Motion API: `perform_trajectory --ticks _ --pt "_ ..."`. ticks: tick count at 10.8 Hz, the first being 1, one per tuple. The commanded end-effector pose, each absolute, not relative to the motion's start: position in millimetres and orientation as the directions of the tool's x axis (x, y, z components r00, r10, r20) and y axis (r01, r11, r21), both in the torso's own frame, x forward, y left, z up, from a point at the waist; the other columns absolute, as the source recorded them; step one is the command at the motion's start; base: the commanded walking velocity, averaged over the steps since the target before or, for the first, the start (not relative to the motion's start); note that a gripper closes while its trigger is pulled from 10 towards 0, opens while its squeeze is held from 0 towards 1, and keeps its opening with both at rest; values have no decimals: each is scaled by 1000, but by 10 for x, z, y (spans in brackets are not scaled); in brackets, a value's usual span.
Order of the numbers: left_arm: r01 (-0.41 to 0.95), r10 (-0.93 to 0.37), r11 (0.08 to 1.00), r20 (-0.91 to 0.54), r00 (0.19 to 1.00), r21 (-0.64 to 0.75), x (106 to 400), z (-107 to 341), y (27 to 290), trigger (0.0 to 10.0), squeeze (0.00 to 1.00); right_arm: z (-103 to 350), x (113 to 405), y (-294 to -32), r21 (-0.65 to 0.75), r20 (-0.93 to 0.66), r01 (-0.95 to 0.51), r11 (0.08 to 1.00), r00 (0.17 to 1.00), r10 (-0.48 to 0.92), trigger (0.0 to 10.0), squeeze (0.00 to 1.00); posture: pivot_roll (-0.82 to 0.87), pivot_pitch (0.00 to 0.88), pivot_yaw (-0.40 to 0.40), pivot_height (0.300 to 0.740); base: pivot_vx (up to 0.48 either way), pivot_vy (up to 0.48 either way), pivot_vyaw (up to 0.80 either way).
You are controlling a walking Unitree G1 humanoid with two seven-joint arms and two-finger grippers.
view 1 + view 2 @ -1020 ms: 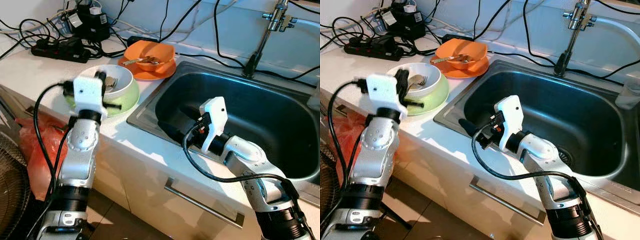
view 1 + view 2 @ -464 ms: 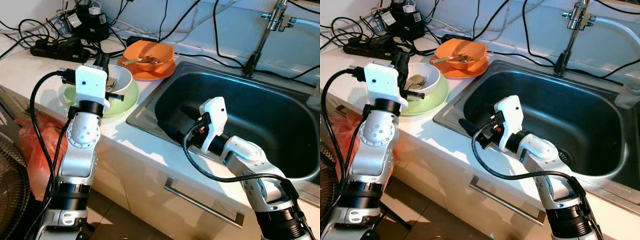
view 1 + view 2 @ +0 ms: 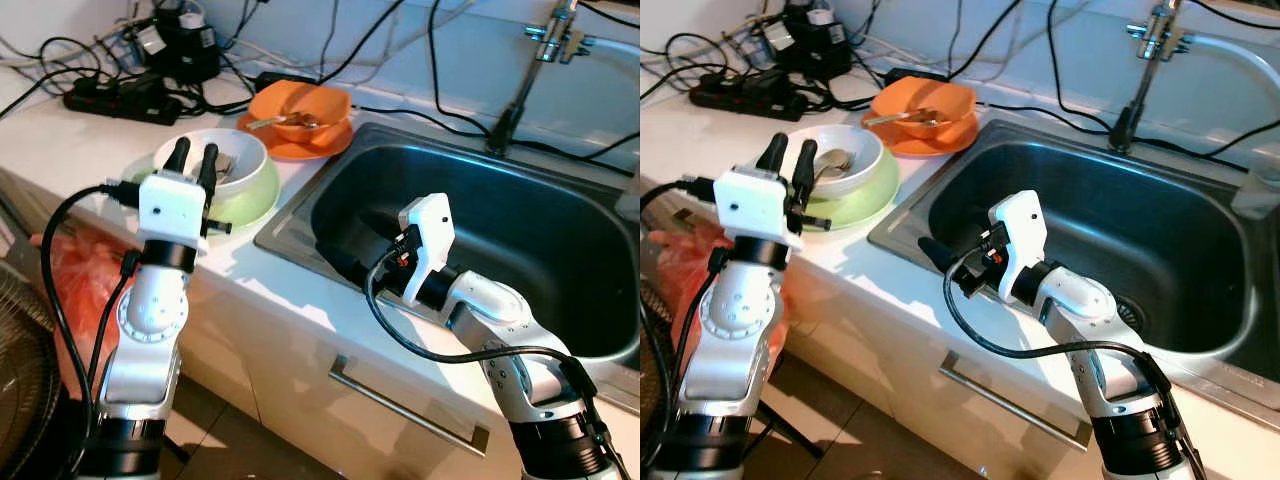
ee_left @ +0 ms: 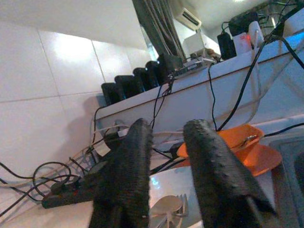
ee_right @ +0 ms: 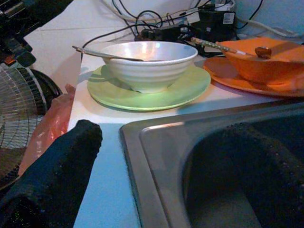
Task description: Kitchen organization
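Observation:
A white bowl (image 3: 243,152) with a fork and a spoon (image 3: 834,161) in it sits on a green plate (image 3: 256,201) on the counter. Behind it, an orange bowl (image 3: 301,104) with utensils rests on an orange plate (image 3: 297,150). My left gripper (image 3: 193,154) stands at the near rim of the white bowl, fingers (image 4: 127,176) pointing up, open and empty. My right gripper (image 5: 161,137) is open and straddles the sink's front left rim: one finger lies over the counter, the other inside the basin.
The steel sink (image 3: 520,235) takes up the right side, with a faucet (image 3: 522,88) behind it. A power strip (image 3: 115,100) and tangled cables lie at the back left. Below the counter are a drawer handle (image 3: 410,410), a red bag (image 3: 70,290) and a fan (image 3: 20,385).
My left gripper has come back from over the white bowl toward the counter's front edge and now points upward. The right arm has not moved.

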State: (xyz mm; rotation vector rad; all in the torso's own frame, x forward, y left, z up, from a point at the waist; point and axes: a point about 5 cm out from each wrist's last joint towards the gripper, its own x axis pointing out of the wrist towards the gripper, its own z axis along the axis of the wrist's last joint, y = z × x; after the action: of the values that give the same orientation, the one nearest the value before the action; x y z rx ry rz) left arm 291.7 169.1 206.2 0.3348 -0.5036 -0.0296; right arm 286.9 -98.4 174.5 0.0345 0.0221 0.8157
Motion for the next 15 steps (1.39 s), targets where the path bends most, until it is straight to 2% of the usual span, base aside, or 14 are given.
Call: perform_trajectory --ticks 1,8,14,15 --pt "-41 -132 942 477 869 334 2878 2089 1652 10000 1000 1780 2897 -969 26 4 -734 678 679 734 10000 1000 21 0 -9 740 0 0 0" --pt "-38 -104 936 377 920 350 2819 1772 1787 10000 1000 1755 2861 -939 32 -8 -755 655 655 755 10000 1000 20 0 -13 740 0 0 0" --pt "-79 -56 925 339 939 372 2954 1660 1923 10000 1000 1759 2854 -950 29 -8 -752 659 659 752 10000 1000 9 0 -10 740 0 0 0" --pt "-84 -56 919 339 939 385 3012 1674 1931 10000 706 1760 2852 -951 28 -7 -749 662 662 749 10000 1000 4 0 -5 740 0 0 0"
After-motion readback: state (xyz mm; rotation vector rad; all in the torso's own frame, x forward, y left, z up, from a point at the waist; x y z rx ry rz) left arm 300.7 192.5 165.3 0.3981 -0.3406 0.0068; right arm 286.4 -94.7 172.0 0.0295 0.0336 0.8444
